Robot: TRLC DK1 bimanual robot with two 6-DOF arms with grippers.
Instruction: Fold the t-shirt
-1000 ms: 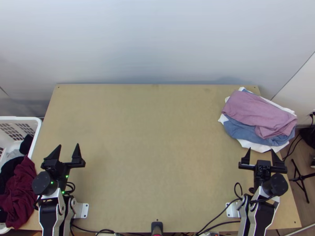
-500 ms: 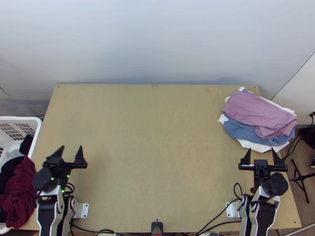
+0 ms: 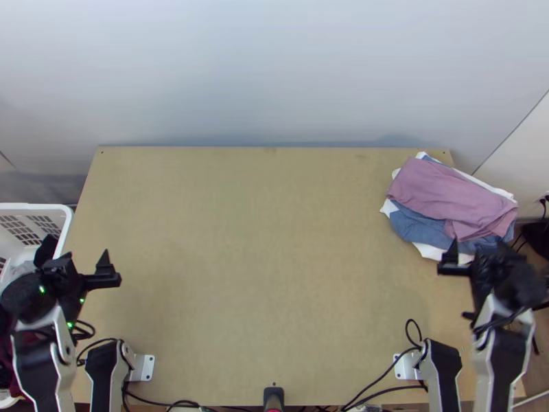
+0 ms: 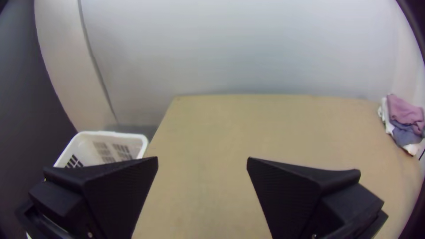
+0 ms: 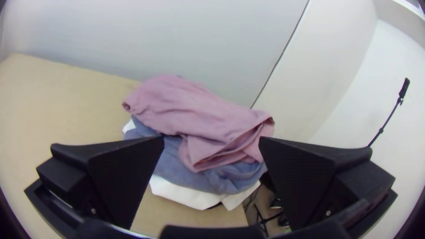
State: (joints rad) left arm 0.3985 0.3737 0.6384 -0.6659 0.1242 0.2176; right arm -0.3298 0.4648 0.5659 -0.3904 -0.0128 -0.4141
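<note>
Top view: presenting the left gripper at the lower left, by a white basket containing dark red cloth; presenting the right gripper at the lower right, just below a loosely folded pink garment on blue and white cloth; leaving the t-shirt unidentifiable among these fabrics.

Left wrist view: displaying the left gripper with fingers well apart, facing the wooden table.

Right wrist view: displaying the right gripper with fingers likewise parted, facing the pink garment.
</note>
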